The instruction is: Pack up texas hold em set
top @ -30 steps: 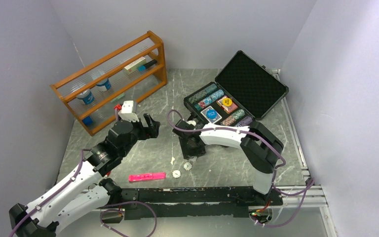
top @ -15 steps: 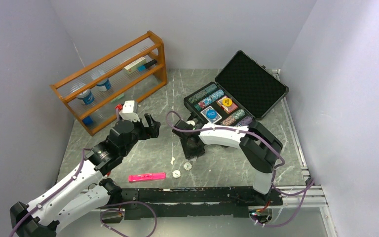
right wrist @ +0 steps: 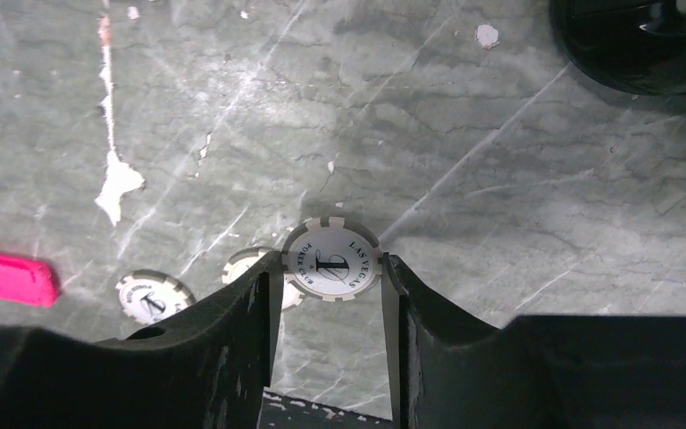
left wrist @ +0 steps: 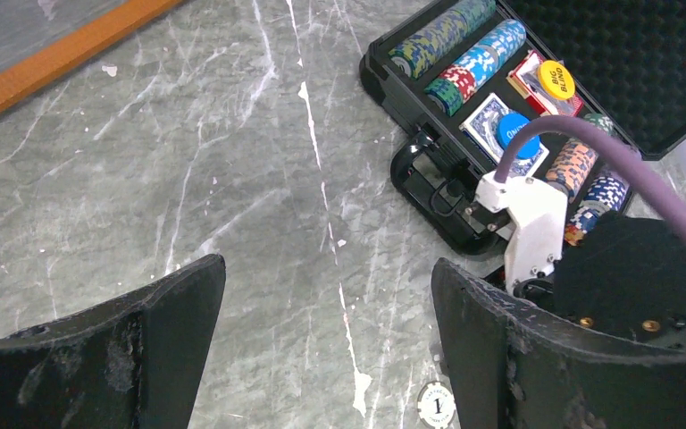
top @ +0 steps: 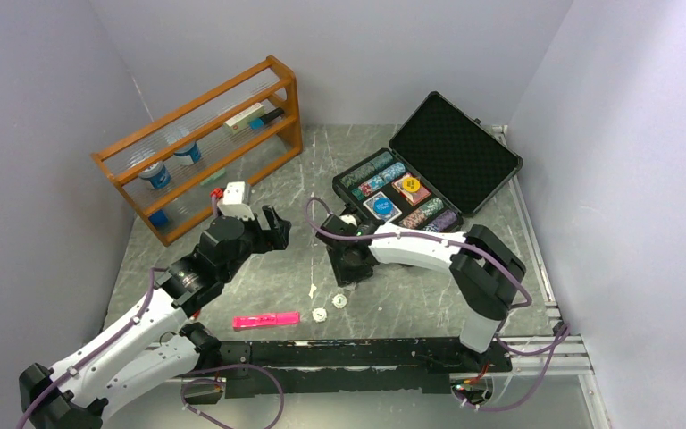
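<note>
1. The white "Las Vegas" poker chip (right wrist: pixel 331 260) is held flat, face up, between the right gripper (right wrist: pixel 330 279) fingers. It looks lifted clear of the grey marbled tabletop (right wrist: pixel 464 161).
2. Since a second ago your right elbow has swung outward and the wrist has nudged upward. I'd say the pickup is done and the carry is starting.
3. Those fingers are closed only to the chip's width. They pinch it by its rim and touch nothing else.
4. Two more white chips (right wrist: pixel 152 297) lie flat just left of the fingers, one half hidden behind a finger. They're still yours to collect.
5. The open black foam-lined case (top: pixel 454 150) sits near, ahead-right of the fingertips, with chip rows and decks already in it.
6. The pink marker (top: pixel 266 319) is further left. Leave it.
7. The left gripper (left wrist: pixel 323 279) is spread wide and holds nothing. It hovers over bare table.
</note>
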`<control>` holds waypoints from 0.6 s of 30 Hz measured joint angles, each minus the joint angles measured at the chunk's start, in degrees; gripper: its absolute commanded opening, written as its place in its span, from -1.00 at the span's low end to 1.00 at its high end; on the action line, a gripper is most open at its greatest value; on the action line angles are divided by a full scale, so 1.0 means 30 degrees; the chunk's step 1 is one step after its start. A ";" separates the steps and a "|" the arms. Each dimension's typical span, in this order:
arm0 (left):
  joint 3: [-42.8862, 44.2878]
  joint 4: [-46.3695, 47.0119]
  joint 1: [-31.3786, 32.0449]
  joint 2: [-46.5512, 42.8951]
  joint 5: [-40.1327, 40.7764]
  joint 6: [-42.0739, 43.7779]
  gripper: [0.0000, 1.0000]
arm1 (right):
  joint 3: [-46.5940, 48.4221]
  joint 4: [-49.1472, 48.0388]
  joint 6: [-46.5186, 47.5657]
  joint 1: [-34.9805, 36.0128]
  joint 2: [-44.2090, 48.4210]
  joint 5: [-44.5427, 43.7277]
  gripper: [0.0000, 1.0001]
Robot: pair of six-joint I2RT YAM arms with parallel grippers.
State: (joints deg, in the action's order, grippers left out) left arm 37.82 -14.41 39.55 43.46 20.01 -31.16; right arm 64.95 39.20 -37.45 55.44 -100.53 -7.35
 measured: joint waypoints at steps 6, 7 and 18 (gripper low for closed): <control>0.0000 0.0015 0.0000 0.0051 0.0000 0.0007 0.80 | 0.0000 0.0000 0.0124 0.0007 0.0656 0.0299 -0.24; 0.0000 0.0022 0.0000 0.0073 0.0000 0.0000 0.80 | 0.0000 0.0000 0.0138 0.0007 0.0656 0.0386 -0.23; 0.0000 -0.0007 0.0000 0.0080 0.0153 0.0000 0.80 | -0.0175 -0.0102 0.0503 0.0925 0.0648 0.1566 -0.19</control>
State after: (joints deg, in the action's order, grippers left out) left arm 37.82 -14.44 39.55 43.70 20.47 -31.16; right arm 64.42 38.89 -35.94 58.22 -98.59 -2.66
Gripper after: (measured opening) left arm 0.901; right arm 0.441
